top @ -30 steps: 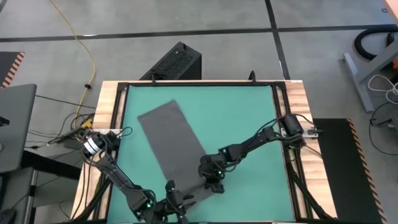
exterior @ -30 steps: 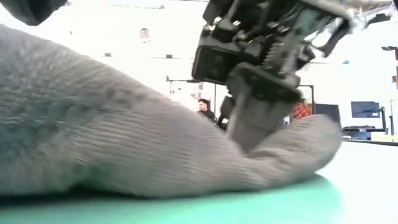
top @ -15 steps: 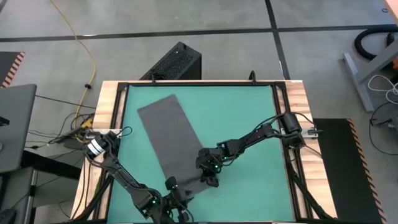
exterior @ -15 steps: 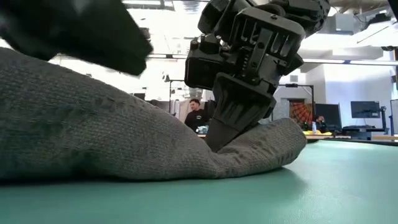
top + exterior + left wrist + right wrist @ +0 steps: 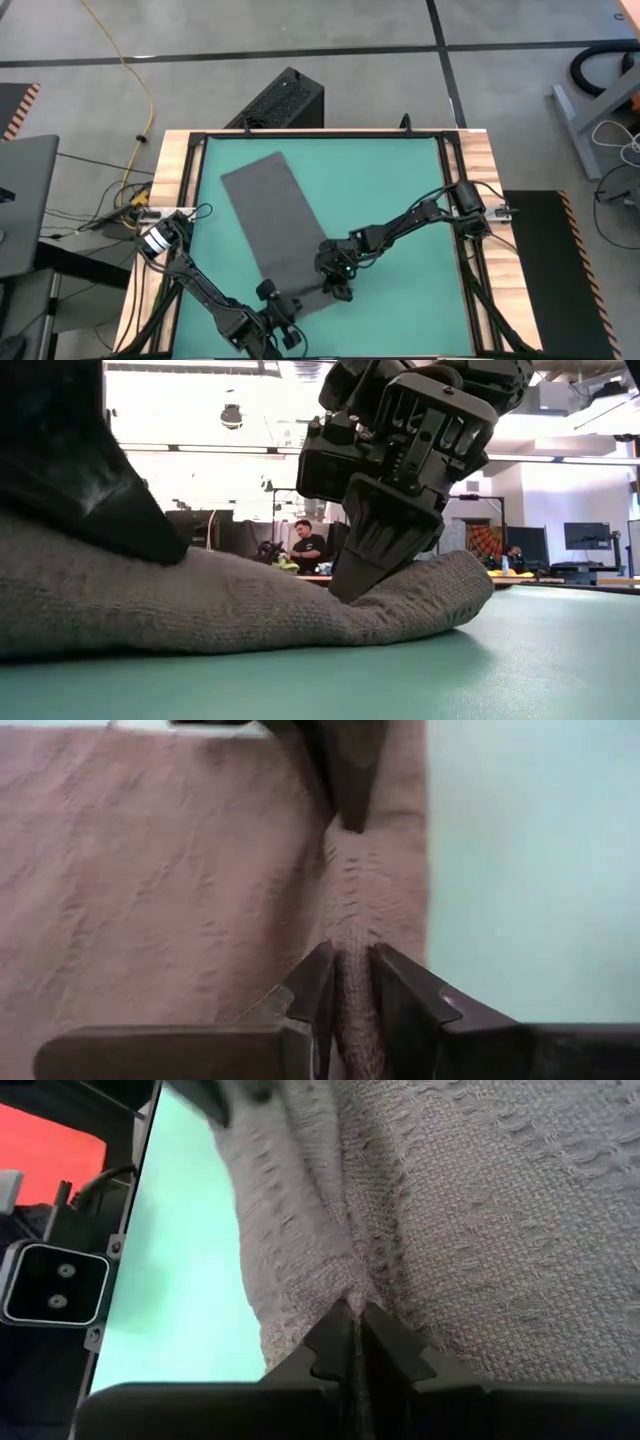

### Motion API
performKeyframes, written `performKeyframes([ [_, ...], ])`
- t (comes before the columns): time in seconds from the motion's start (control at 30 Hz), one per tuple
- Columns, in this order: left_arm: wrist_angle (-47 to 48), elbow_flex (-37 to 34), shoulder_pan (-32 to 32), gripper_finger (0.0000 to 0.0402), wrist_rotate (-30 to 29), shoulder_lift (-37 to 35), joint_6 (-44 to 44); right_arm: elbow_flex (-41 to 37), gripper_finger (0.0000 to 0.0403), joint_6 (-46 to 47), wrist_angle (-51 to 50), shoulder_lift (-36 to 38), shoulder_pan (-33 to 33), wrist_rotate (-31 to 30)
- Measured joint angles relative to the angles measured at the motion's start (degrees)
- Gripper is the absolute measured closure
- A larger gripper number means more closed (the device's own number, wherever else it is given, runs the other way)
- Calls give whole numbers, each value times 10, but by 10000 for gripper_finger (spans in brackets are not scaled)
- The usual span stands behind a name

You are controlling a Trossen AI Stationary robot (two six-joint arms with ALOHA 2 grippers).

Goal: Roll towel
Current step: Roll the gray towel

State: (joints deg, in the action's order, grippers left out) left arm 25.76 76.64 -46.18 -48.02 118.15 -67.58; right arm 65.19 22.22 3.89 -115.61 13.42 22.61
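Since a moment before, the towel point(image 5: 272, 220) slid up the green mat point(image 5: 390, 190) on the desk, both claws, left point(image 5: 348, 982) and right point(image 5: 356, 1328), pinching its near edge, so rolling had probably just begun.

dark jointed arms, black ribbed claw point(image 5: 352, 582), green indicator lights

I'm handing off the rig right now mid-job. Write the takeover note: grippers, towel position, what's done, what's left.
Left gripper: shut on a ridge of the towel at its near end.
Right gripper: shut on the same near fold, a little further along.
Towel: lying diagonally on the green mat, far part flat, near edge bunched into a low hump.
Done: near edge pinched by both grippers and folded over.
Left: roll the fold along the flat length towards the far end, then release.
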Motion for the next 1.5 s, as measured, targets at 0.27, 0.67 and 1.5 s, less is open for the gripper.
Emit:
performKeyframes([
  [0.27, 35, 0, -4, 395, 12, 0, -31, 18, 289, 8, -11, 7, -17, 59],
  [0.67, -9, -68, -26, 401, 5, 0, -122, 10, 246, -115, -100, 147, -10, 83],
  [1.5, -42, -104, -32, 401, 7, -1, -115, -43, 237, -397, -54, 132, 146, -338],
])
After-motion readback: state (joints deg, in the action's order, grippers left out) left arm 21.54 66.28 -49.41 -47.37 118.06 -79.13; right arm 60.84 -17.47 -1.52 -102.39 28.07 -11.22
